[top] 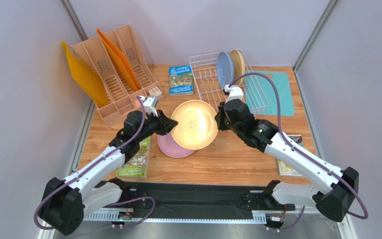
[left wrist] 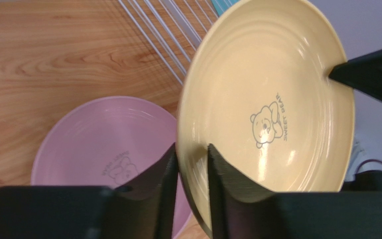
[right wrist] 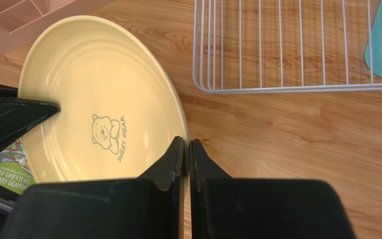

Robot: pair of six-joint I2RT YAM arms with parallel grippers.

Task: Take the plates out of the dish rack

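A tan-yellow plate (top: 194,124) with a bear mark is held tilted above the table between both grippers. My left gripper (top: 170,124) is closing on its left rim, fingers either side of the rim (left wrist: 193,159). My right gripper (top: 220,119) is shut on the opposite rim (right wrist: 187,149). The pink plate (top: 170,147) lies flat on the table below it, also in the left wrist view (left wrist: 93,144). The white wire dish rack (top: 258,94) stands behind, with the blue plate (top: 223,67) and a second tan-yellow plate (top: 237,62) upright in it.
A peach slotted organiser (top: 118,69) with orange folders stands at the back left. A book (top: 181,79) lies beside the rack, a teal mat (top: 282,94) under its right side. Other books lie under the left arm (top: 138,157) and near the right arm (top: 287,167).
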